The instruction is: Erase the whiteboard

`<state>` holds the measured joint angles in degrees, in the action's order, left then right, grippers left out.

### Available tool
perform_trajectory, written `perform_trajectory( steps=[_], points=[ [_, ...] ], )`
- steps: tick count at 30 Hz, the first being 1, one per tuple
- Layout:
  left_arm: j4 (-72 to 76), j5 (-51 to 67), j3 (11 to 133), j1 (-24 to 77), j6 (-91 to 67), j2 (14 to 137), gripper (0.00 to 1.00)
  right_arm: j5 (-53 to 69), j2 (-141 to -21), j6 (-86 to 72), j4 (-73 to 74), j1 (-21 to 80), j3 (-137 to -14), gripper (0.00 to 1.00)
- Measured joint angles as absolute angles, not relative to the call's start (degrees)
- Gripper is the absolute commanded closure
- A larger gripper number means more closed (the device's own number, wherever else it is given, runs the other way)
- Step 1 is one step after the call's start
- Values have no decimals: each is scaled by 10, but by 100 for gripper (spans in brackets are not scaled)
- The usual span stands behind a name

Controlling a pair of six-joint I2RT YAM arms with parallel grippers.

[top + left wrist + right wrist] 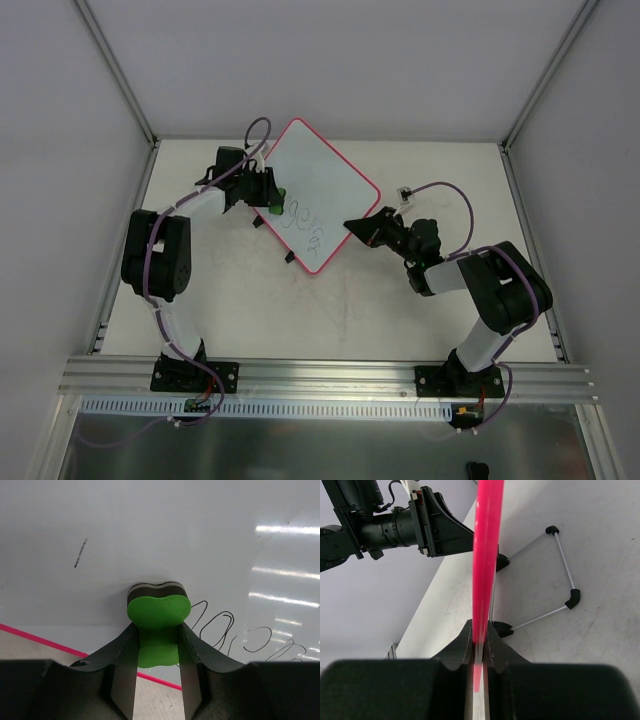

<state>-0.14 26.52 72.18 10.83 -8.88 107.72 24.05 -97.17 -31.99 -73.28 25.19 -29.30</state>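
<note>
The whiteboard (pixel 325 190) with a pink-red frame stands tilted near the table's middle. Dark scribbles (pixel 305 225) mark its lower part. My left gripper (pixel 268 190) is shut on the green bone-shaped eraser (pixel 158 625), whose head presses on the white surface (pixel 150 540) just left of the scribbles (pixel 225 630). My right gripper (pixel 357 228) is shut on the board's right edge; in the right wrist view the pink frame (pixel 486 555) runs edge-on between my fingers. A small dark mark (pixel 80 553) sits on the board at the upper left.
The board's wire stand (pixel 560 575) with black feet rests on the table behind it. The left arm's wrist (pixel 395 525) shows past the board. White walls enclose the table (pixel 250 310) at the back and sides.
</note>
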Motion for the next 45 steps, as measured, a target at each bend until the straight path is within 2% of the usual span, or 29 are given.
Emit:
perform_trajectory(
  steps=[17, 26, 35, 45],
  points=[
    [1, 243, 701, 203, -16, 1041, 100, 233, -972, -324, -718, 246, -293, 100],
    [-3, 130, 695, 279, 13, 1020, 100, 227, -971, -328, -713, 244, -293, 100],
    [0, 105, 691, 323, 27, 1013, 100, 223, -969, -328, -706, 244, -293, 100],
    [70, 102, 618, 364, 26, 973, 100, 224, -967, -327, -704, 244, -293, 100]
  ],
)
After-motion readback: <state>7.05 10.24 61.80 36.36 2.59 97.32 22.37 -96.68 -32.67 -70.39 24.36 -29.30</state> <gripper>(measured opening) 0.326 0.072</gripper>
